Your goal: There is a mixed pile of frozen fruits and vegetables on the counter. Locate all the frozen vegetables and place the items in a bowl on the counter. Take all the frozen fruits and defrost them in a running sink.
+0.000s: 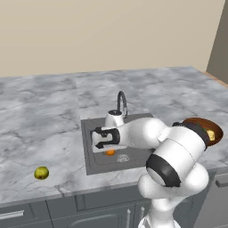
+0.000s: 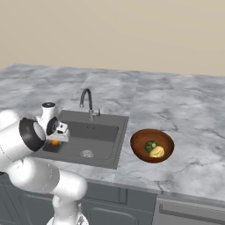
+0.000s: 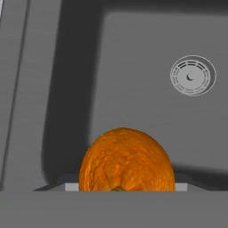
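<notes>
We start with the counter (image 1: pixel 44 111), a grey-white marbled stone worktop: hard, flat and smooth, so anything round set on it can roll. Let into it near the front edge is the sink (image 1: pixel 95 162), a dark grey rectangular basin with matte walls, a flat floor and a round ribbed drain (image 3: pixel 192 75); a curved grey metal faucet (image 1: pixel 121 103) stands at its back rim. We cannot tell whether water is running.

On the worktop right of the sink sits the bowl (image 2: pixel 139 143), shallow, round and reddish-brown. It holds the lumpy pale potato (image 2: pixel 157 152) and the dark green broccoli floret (image 2: pixel 150 145), so we judge the vegetables done.

Toward the front left corner of the worktop lies the yellow-green round fruit (image 1: pixel 41 173), well apart from the sink. We judge it firm, light and a bit slick; we would take it across its widest middle, from above.

The orange ball (image 3: pixel 127 162), dimpled like citrus peel, sits between the fingers of the gripper (image 1: pixel 110 150) over the left part of the basin. Our jaws are closed on the orange about its middle. It looks stiff and light, with a skin rough enough to grip, though as a sphere it may roll once we let it go.
</notes>
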